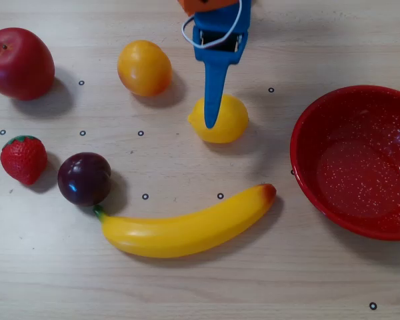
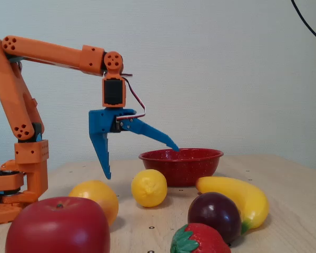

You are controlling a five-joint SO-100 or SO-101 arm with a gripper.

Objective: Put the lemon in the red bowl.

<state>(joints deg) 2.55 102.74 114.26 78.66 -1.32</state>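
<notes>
Apple [image 1: 19, 63]: far left on the worktop [image 1: 187, 280] in the overhead view, well apart from the job.
Strawberry [image 1: 24, 159]: below the apple, beside the plum [image 1: 84, 178]; both out of the arm's way.
Orange fruit [image 1: 144, 67]: rounder and deeper in colour, just left of the arm; a look-alike to avoid.
Banana [image 1: 187, 229]: lies across the lower middle, clear of a straight path to the right.
Lemon [image 1: 219, 119]: sits on the worktop near the middle, directly under the gripper [image 2: 139, 161], not lifted.
Jaws: spread wide and empty. In the fixed view one finger hangs near vertical and the other angles out towards the bowl, apparently to straddle the lemon. They hover above it and do not seem to touch it.
Red bowl [image 1: 307, 127]: empty at the right edge, near the lemon, so the carry looks short.
Step, as judged: lower, close, then lift.
</notes>
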